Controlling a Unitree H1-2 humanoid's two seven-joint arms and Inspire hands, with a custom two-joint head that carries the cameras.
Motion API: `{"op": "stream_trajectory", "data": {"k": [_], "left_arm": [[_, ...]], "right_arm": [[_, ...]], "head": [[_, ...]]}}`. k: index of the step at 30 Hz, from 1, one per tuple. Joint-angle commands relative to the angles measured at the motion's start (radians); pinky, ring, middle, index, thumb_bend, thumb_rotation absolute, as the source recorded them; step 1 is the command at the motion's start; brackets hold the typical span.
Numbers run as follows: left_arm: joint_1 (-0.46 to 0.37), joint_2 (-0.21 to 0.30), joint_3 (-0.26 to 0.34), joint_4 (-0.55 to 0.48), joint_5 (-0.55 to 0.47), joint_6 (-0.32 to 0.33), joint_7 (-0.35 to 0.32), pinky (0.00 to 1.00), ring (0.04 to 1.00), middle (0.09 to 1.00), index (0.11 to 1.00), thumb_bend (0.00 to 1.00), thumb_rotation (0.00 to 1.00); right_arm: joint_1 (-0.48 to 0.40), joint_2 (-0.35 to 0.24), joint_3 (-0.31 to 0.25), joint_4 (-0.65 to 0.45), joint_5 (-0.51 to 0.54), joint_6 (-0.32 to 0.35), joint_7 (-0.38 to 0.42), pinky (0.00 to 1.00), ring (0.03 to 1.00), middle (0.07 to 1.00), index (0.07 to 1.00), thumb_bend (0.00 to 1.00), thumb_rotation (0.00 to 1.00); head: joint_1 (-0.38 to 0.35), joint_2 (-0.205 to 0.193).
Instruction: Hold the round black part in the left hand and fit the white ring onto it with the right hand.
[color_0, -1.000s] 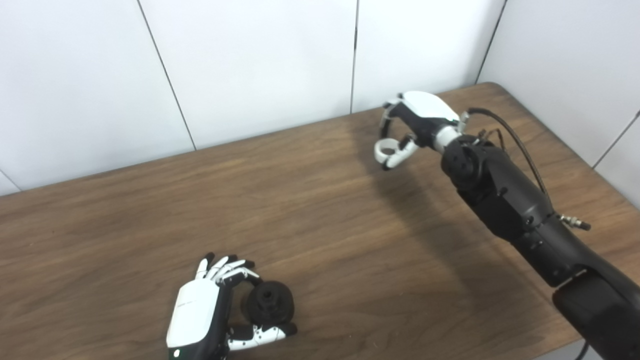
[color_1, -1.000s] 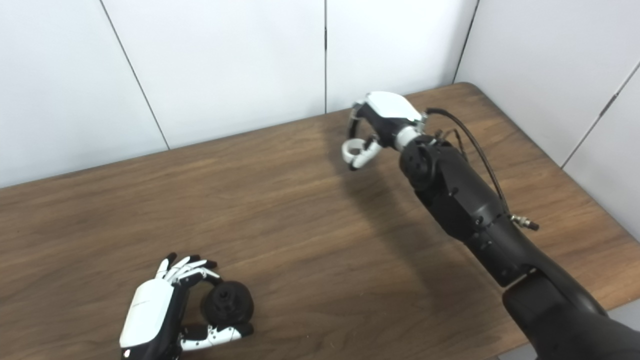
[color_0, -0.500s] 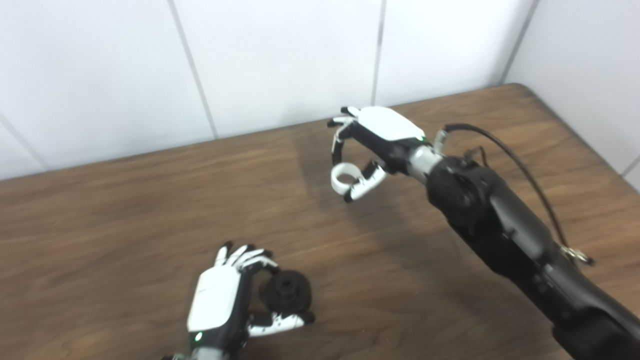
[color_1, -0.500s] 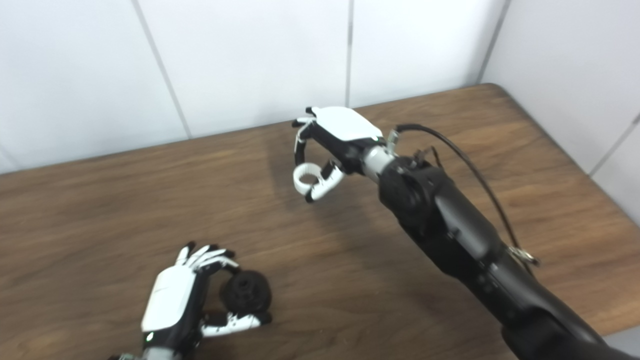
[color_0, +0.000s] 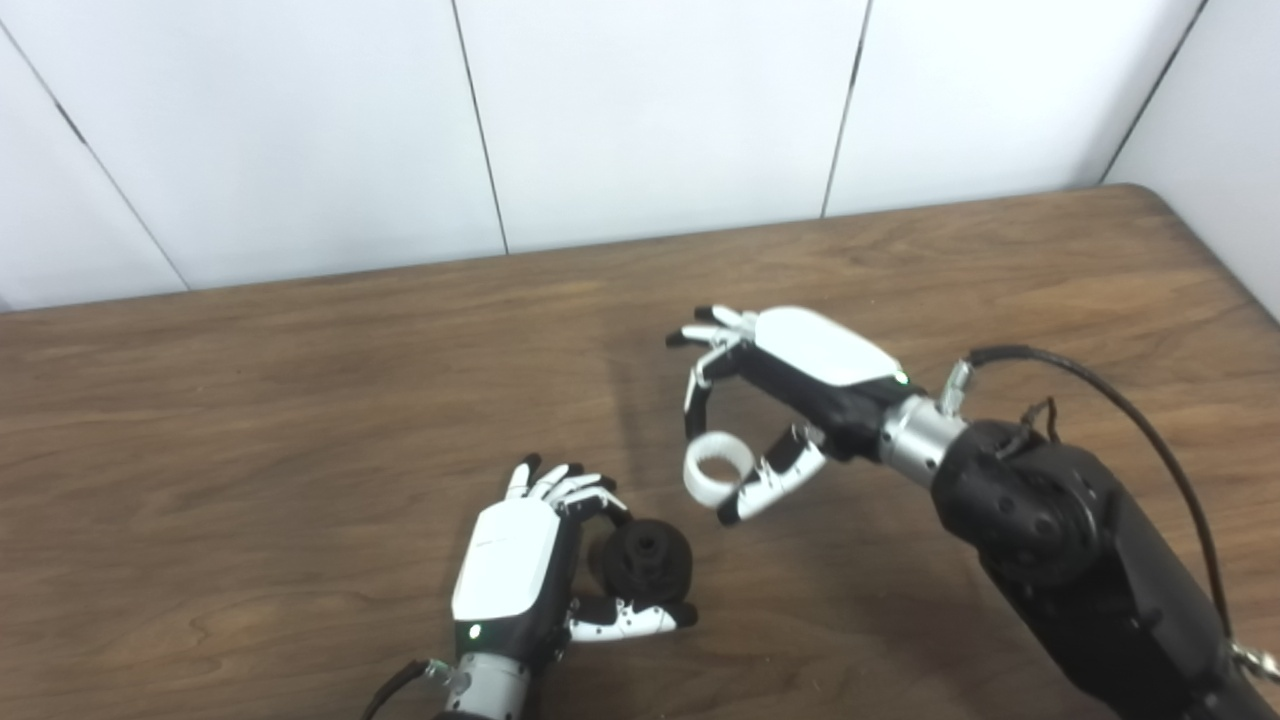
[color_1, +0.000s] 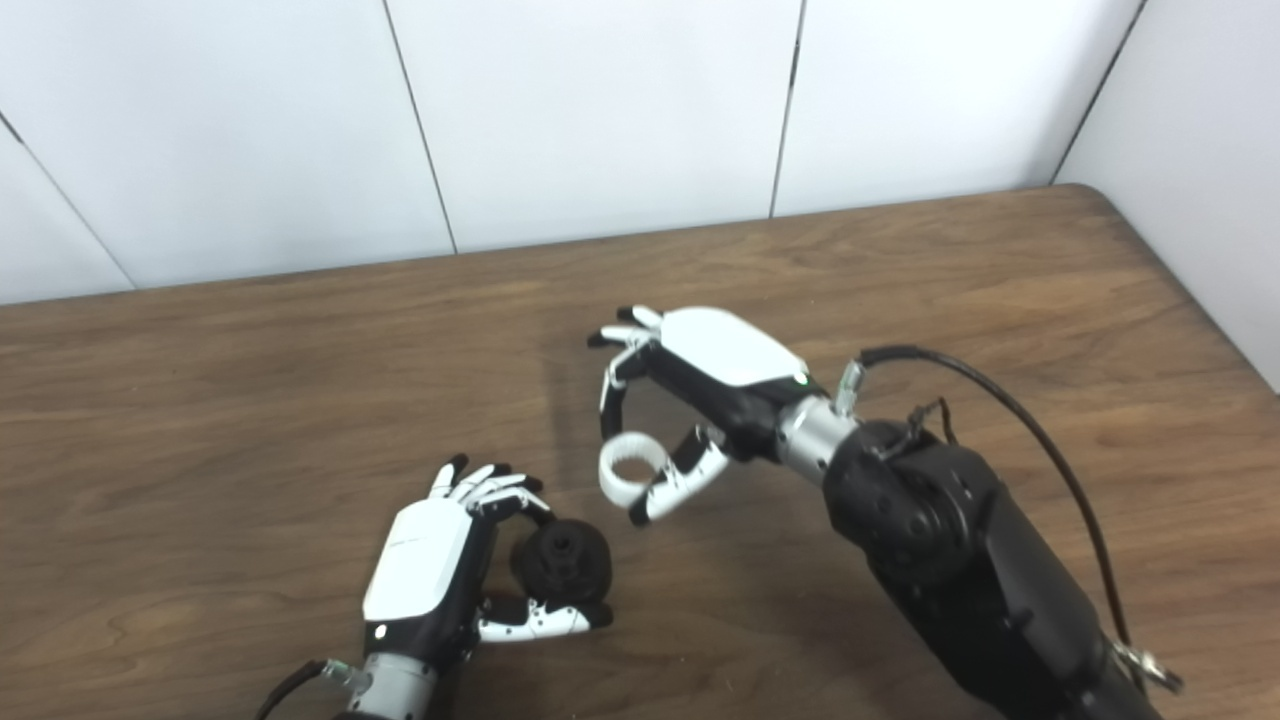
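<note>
Left hand (color_0: 515, 570) had fingers clamped on black part (color_0: 645, 562); right hand (color_0: 790, 400) pinched white ring (color_0: 716, 468), near at 1 o'clock, prob. not yet fitted.

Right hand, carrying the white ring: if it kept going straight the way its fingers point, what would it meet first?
Probably the round black part held in the left hand. The right hand, with the white ring, points down-left toward it; depth is unclear, so it might meet the table instead.
</note>
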Motion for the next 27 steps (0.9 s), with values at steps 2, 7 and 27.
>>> {"op": "stream_trajectory", "data": {"k": [2, 7, 27], "left_arm": [[0.005, -0.013, -0.028, 0.015, 0.015, 0.009, -0.033, 1.0, 0.882, 0.765, 0.481, 0.53, 0.05], [-0.002, -0.022, -0.036, 0.019, 0.016, 0.012, -0.034, 1.0, 0.884, 0.767, 0.482, 0.52, 0.05], [-0.017, -0.042, -0.064, 0.017, 0.04, 0.05, -0.042, 1.0, 0.873, 0.767, 0.482, 0.52, 0.05]], "right_arm": [[-0.017, 0.006, 0.001, -0.067, -0.02, -0.001, 0.027, 1.0, 1.0, 0.92, 0.484, 0.52, 0.14], [0.006, 0.019, 0.005, -0.093, -0.025, 0.002, 0.061, 1.0, 1.0, 0.918, 0.484, 0.52, 0.14], [0.028, 0.072, 0.019, -0.019, -0.041, -0.098, 0.014, 1.0, 1.0, 0.919, 0.485, 0.52, 0.14]], "head": [[0.008, 0.008], [0.013, 0.014], [0.037, 0.039]]}}
